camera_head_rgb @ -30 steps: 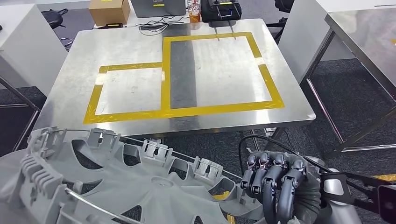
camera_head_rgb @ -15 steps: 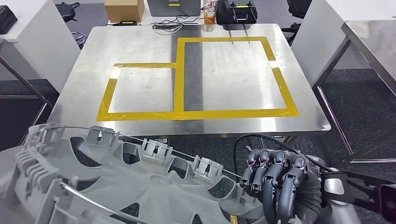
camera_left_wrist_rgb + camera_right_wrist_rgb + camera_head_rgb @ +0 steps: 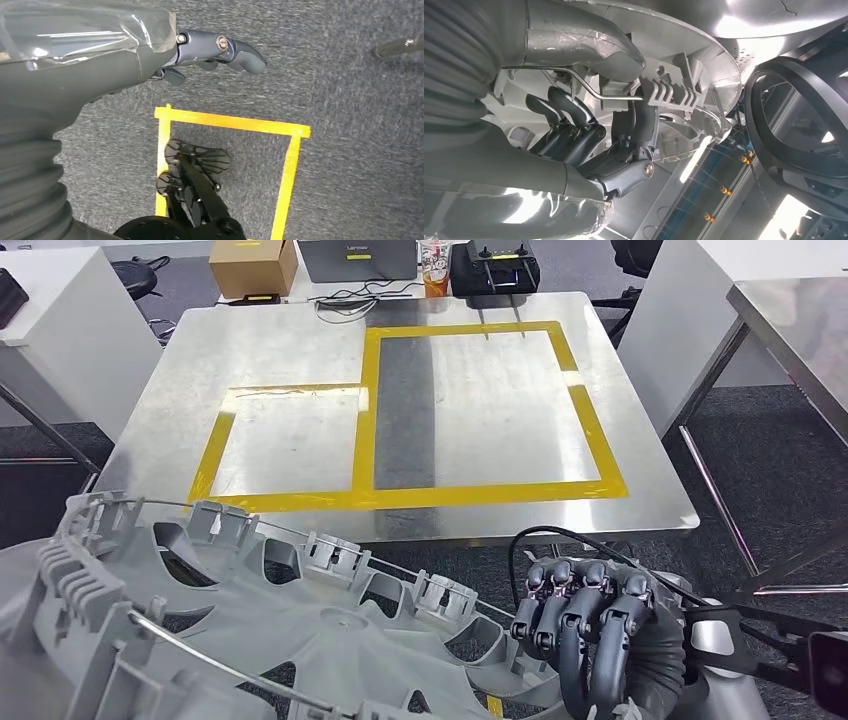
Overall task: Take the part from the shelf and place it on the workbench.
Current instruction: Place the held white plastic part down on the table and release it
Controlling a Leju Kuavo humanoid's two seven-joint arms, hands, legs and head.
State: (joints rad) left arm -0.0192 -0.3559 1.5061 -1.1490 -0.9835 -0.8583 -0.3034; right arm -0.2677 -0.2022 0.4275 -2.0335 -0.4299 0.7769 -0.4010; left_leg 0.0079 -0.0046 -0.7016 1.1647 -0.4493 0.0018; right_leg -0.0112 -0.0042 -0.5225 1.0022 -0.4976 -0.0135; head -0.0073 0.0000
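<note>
The part is a big grey wheel cover with clips round its rim, carried low at the front left of the head view. My right hand grips its rim at the near right, fingers curled over the edge. In the right wrist view the fingers and thumb clamp the cover's ribbed rim. My left hand hangs over the grey carpet and holds nothing, fingers apart. The steel workbench stands ahead, marked with yellow tape rectangles.
At the workbench's far edge lie a cardboard box, a grey laptop, a cup and a black device. Another steel table stands right, a white one left. A yellow tape square marks the carpet.
The whole picture has shifted, so the camera has moved; the workbench now sits a little nearer and more square. My right hand still grips the wheel cover the same way.
</note>
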